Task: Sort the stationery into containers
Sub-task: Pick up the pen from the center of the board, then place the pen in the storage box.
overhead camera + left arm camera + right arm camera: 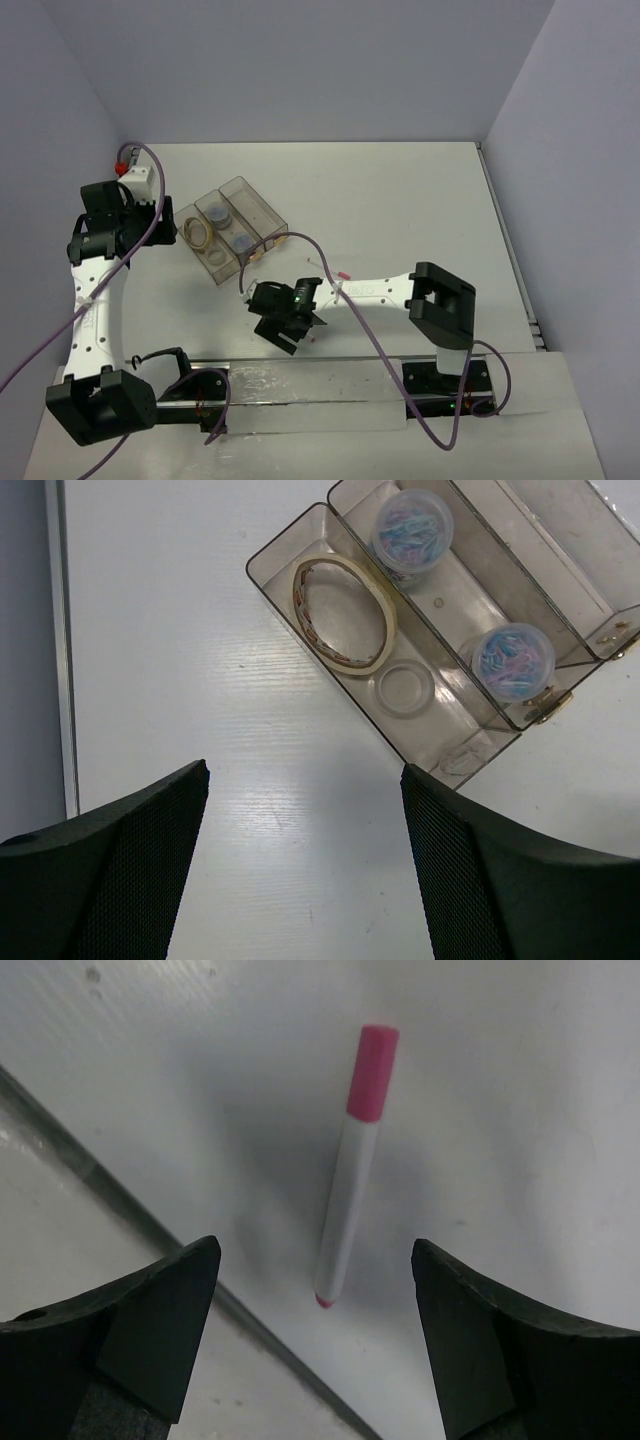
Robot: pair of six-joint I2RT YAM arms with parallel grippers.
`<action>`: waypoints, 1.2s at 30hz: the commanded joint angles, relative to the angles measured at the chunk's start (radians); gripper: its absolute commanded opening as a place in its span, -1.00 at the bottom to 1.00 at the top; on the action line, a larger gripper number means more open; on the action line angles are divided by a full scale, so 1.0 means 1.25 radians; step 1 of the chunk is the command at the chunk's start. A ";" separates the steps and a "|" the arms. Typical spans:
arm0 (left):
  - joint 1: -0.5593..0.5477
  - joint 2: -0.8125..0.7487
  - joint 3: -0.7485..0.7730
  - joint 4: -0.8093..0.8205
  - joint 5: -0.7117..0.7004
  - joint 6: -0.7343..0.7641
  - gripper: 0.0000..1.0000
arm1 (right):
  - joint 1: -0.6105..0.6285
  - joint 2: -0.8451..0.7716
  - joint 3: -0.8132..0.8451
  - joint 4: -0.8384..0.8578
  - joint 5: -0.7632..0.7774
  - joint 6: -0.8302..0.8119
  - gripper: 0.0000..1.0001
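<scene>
The three joined clear bins [262,210] stand left of centre. In the left wrist view, the outer bin [290,555] holds a tan tape ring [345,615] and a whitish ring [405,688]. The middle bin holds two round tubs [412,530] [513,660] with bluish contents. The third bin [560,530] looks empty. My left gripper [305,780] is open and empty over bare table beside the bins. My right gripper [315,1250] is open just above a white pen with a pink-red cap [350,1170] lying on the table. A second pen [335,272] shows by the right arm.
The right gripper [285,325] hangs near the table's front edge, where a metal rail [320,385] runs between the arm bases. Purple cables loop over both arms. Walls close in the table at the left, back and right.
</scene>
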 commanded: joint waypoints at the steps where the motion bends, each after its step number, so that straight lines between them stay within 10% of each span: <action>1: 0.007 -0.034 -0.010 0.007 0.024 0.001 0.69 | -0.005 0.059 0.025 0.095 0.007 0.017 0.67; 8: 0.007 -0.036 -0.016 0.006 0.015 0.002 0.69 | -0.025 0.115 -0.029 0.165 -0.047 0.023 0.24; 13: 0.007 -0.034 -0.016 0.007 0.005 0.004 0.69 | -0.030 0.136 -0.038 0.145 -0.006 0.060 -1.00; 26: 0.007 -0.031 -0.026 0.016 -0.003 0.013 0.69 | -0.047 -0.066 -0.007 0.143 0.039 0.041 -1.00; 36: 0.007 -0.014 -0.017 0.018 -0.013 0.006 0.69 | -0.296 -0.009 0.407 0.218 -0.017 -0.157 -1.00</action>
